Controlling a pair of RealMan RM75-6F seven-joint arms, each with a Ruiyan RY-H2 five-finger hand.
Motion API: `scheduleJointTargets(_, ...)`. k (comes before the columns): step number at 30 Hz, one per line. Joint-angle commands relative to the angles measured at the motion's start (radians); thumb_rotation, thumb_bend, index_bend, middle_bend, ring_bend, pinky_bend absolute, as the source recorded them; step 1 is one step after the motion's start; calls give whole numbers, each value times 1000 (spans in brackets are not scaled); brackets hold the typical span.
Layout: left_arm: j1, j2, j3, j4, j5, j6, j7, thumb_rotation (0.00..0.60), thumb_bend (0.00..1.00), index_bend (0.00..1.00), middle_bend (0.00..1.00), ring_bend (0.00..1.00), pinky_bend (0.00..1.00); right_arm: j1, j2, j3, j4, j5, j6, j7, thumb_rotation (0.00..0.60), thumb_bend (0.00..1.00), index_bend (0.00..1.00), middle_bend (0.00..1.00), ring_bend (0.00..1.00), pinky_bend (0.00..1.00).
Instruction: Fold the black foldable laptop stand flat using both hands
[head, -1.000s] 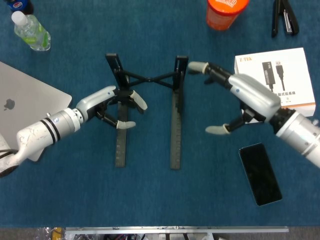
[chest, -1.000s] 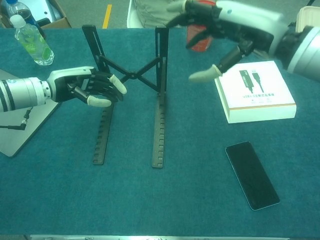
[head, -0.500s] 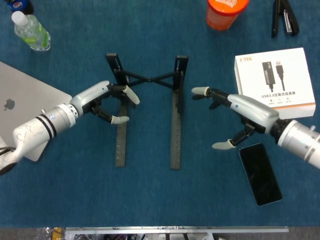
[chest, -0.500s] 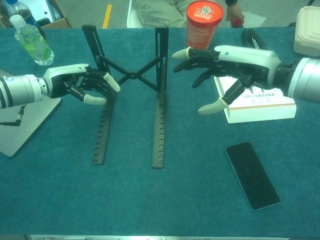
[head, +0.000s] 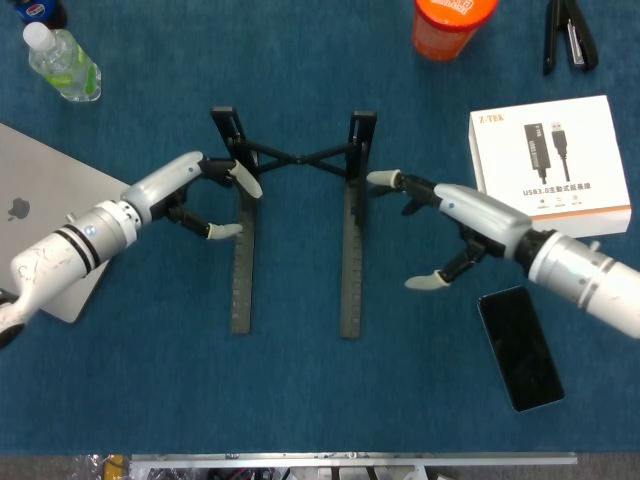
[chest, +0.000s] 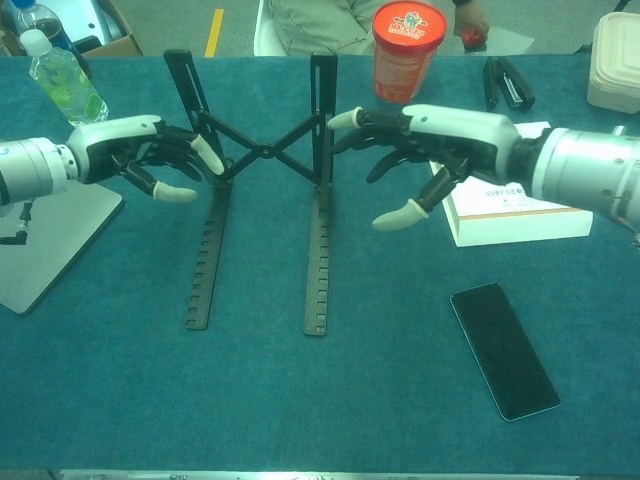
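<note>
Your laptop stand (head: 295, 215) sits between both spread, empty robot hands: left robot hand (head: 200, 190) at nine o'clock, right robot hand (head: 440, 215) at three.

**Bystanders on the blue cloth**

A silver laptop (head: 55, 205) lies at the left edge, a plastic water bottle (head: 62, 62) beyond it. An orange cup (head: 450, 24) stands at the far side, a black stapler (head: 568, 35) to its right. A white cable box (head: 553, 164) sits above a dark phone (head: 519, 347).
</note>
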Motion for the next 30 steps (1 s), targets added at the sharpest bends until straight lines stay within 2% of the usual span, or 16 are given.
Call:
scheduleJointTargets(1,11,13,-8,-11,-13,-4,23,600,236,362,381,212,204,11,-28,5,19,11,-9,-5,600,111,0,132,39,212)
scheduleJointTargets(15,34,43,-26,-42,-20,-15,59,600,236,362,381,212,204,48,-141,26,110,88,-52,-45,600,112,0,133,39,212)
scheduleJointTargets(30,56,59,-32,-41,-5,-7,51,600,236,362,381,212,204,66,-247,54,235,172,-54,-157,600,113,0,134,40,212)
